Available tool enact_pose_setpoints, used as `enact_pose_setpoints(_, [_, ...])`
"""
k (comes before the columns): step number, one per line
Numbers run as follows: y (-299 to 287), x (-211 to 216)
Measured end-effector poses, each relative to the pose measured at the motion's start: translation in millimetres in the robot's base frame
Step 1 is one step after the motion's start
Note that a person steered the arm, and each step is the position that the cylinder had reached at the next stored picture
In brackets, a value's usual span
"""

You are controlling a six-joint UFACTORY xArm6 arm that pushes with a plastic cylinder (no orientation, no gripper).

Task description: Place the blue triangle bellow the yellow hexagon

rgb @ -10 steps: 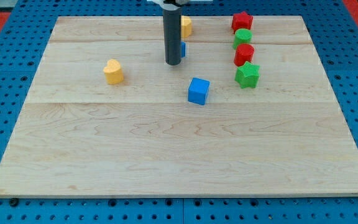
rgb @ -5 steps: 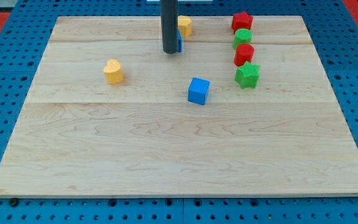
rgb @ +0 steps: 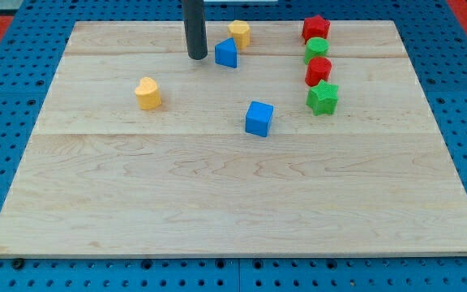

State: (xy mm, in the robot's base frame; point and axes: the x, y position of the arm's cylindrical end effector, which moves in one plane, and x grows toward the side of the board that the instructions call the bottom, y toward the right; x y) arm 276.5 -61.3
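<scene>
1. A yellow heart-shaped block (rgb: 147, 92) sits alone toward the view's left on the wooden board (rgb: 217, 203), well apart from everything else.
2. My tip (rgb: 196, 57) rests on the board near the view's top, just to the left of the blue triangle (rgb: 226, 53), with a narrow gap between them. The tool is a plain rod with nothing that opens or closes, and it holds nothing.
3. The blue triangle lies just below and slightly left of the yellow hexagon (rgb: 239, 33), close to it; whether they touch I cannot tell.
4. A blue cube (rgb: 259, 118) stands nearer the board's middle, well below the triangle.
5. Toward the view's right, a column runs downward: a red star (rgb: 315, 28), a green round block (rgb: 317, 49), a red block (rgb: 319, 70) of unclear shape, and a green star (rgb: 323, 98), each close to the next.
</scene>
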Motion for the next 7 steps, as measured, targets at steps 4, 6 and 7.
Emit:
enact_pose_setpoints(4, [20,0])
enact_pose_setpoints(6, [24,0])
enact_pose_setpoints(7, [31,5])
